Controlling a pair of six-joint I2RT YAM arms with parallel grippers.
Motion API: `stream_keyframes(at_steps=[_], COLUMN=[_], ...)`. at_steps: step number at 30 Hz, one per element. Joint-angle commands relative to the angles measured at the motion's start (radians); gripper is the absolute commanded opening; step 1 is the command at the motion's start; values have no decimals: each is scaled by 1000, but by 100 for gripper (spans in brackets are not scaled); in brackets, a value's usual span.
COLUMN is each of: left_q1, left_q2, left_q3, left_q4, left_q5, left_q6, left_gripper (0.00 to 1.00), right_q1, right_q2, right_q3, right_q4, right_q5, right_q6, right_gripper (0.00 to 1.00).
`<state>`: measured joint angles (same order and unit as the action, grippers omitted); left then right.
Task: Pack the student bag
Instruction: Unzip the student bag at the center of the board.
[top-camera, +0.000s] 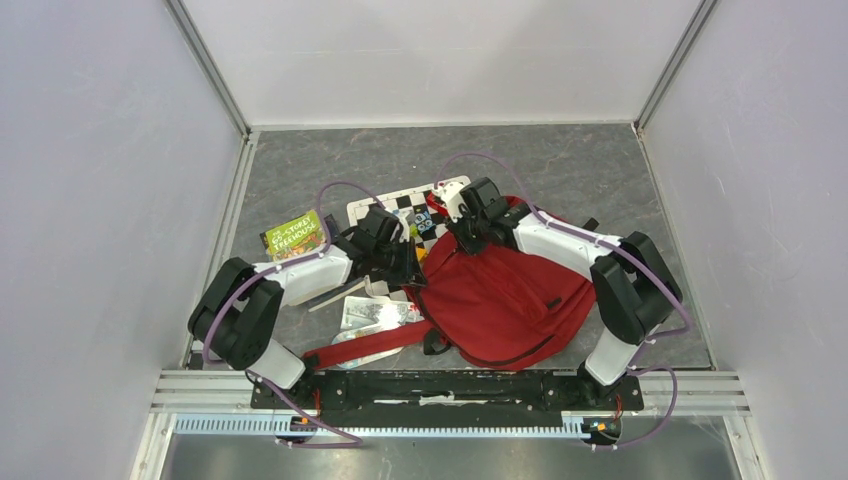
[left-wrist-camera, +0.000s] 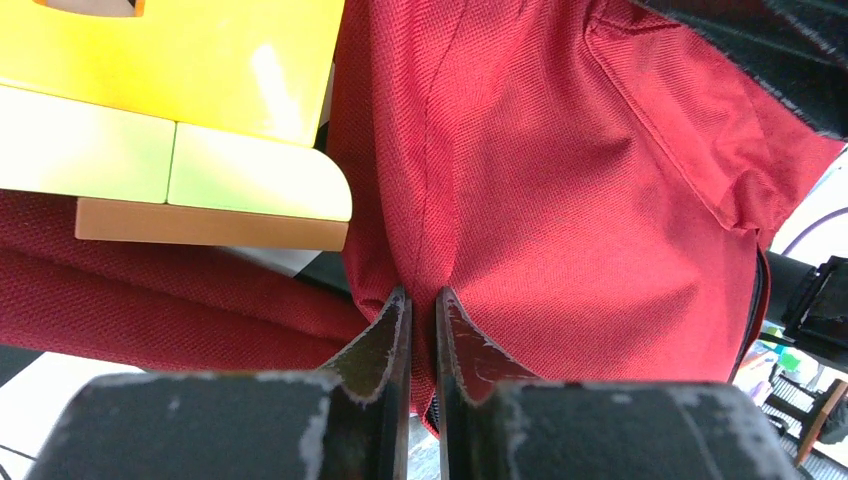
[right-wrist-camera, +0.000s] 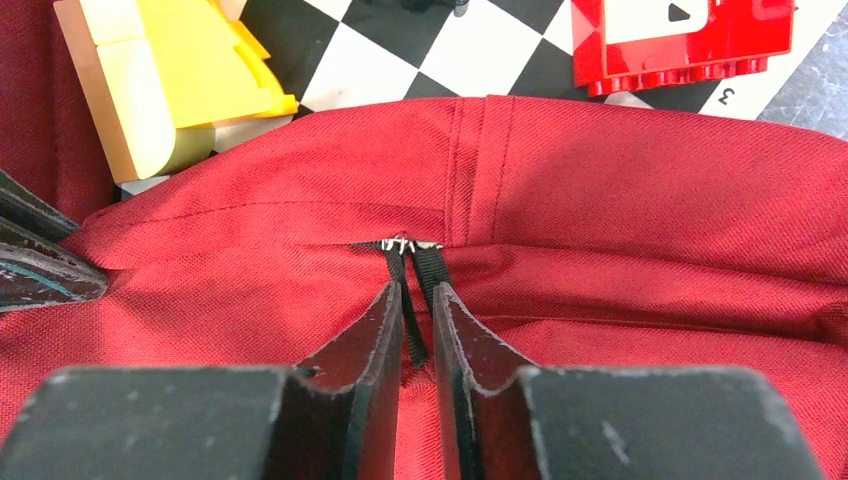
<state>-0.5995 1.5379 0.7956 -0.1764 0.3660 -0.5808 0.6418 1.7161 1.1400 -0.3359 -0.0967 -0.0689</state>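
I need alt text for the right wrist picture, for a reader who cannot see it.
The right gripper is closing on a black zipper pull of the red backpack between its fingers. Behind the bag are a yellow toy block, a red toy block and a black-and-white checkered board.

The student bag (top-camera: 510, 295) lay on the table (top-camera: 300, 170); a board (top-camera: 385, 207) lay at its eleven o'clock, a book (top-camera: 295, 236) at ten o'clock.
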Motion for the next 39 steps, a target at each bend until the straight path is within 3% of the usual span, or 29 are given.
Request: stream_keyframes(at_steps=[1, 6, 26, 30, 34, 39], left_q1=[1, -1, 2, 3, 4, 6], left_q2=[-36, -33, -151, -213, -256, -222], left_q3=[-17, -34, -123, -140, -131, -58], left_q4=[70, 101, 271, 236, 182, 84], left_q5=[-4, 1, -77, -130, -177, -210], left_q6=[-62, -77, -189, -161, -94, 8], left_gripper=[2, 2, 3, 22, 47, 73], right_q1=[18, 40, 248, 256, 256, 257], right_q2=[-1, -34, -141, -197, -250, -297], right_q3=[-16, -32, -124, -151, -173, -192], right_q4=[-8, 10, 101, 116, 118, 120], right_q5=[-7, -19, -56, -32, -3, 25], right_q6=[-5, 33, 224, 240, 237, 235], right_gripper=[22, 0, 0, 0, 0, 0])
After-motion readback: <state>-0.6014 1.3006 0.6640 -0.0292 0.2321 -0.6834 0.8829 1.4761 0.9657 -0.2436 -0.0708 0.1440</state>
